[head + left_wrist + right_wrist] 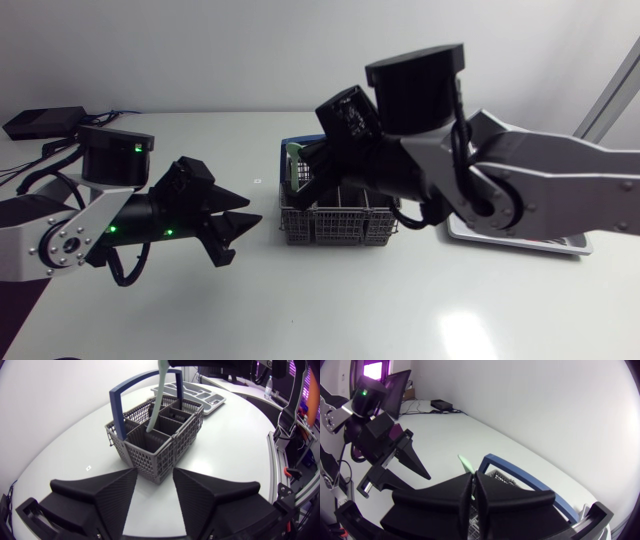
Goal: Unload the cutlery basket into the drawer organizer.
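The grey wire cutlery basket with a blue handle stands mid-table. Above its left end my right gripper is shut on a pale green cutlery piece. The piece stands nearly upright, its lower end still inside a basket compartment. Its tip pokes out past the fingers. My left gripper hovers open and empty a short way to the left of the basket, pointing at it. The drawer organizer lies beyond the basket, and in the head view my right arm largely covers the organizer.
A black box with cables lies at the table's back left corner. White tabletop stretches in front of the basket and both arms.
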`<state>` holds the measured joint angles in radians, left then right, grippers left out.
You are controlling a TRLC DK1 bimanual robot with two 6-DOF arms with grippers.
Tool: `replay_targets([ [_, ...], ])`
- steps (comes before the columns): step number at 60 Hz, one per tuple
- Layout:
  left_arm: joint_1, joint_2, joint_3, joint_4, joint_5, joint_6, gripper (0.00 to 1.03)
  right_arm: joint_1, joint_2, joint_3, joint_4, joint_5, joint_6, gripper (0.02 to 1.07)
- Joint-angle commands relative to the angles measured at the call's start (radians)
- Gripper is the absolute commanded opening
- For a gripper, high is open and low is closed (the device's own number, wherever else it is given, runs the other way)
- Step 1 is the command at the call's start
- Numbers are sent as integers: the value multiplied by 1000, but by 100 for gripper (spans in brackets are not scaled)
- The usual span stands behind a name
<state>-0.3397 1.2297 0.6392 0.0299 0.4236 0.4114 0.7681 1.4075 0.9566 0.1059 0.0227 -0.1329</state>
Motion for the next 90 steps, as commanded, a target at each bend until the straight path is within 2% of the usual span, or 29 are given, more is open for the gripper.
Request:
replay_targets([
  [1, 10, -41, 4, -24, 41, -16, 58, -12, -35, 54, -72, -41, -13, 11],
  [13, 18, -90, 24, -70, 150, -13, 60, -26, -65, 106, -247, -178, -11, 12],
  [27, 53, -95, 39, -142, 337, 4, 60, -26, -93, 88, -319, -273, -4, 12],
  [35, 47, -81, 42, -151, 380, 17, 60, -27, -90, 87, -342, -329, 6, 12],
  [44, 25, -59, 42, -145, 399, 21, 60, -27, -76, 82, -357, -395, 24, 12],
  [62, -21, -22, 45, -130, 400, 26, 59, -12, -62, 76, -384, -435, 32, 12],
  [71, -32, -21, 48, -113, 402, 26, 48, -12, -56, 73, -384, -452, 35, 12],
  [75, -33, -19, 48, -111, 402, 24, 46, -10, -56, 71, -385, -457, 35, 12],
  [82, -39, -19, 48, -104, 402, 24, 35, -4, -54, 71, -387, -457, 35, 12],
  [90, -44, -19, 45, -101, 402, 24, 32, 0, -54, 68, -385, -457, 36, 12],
])
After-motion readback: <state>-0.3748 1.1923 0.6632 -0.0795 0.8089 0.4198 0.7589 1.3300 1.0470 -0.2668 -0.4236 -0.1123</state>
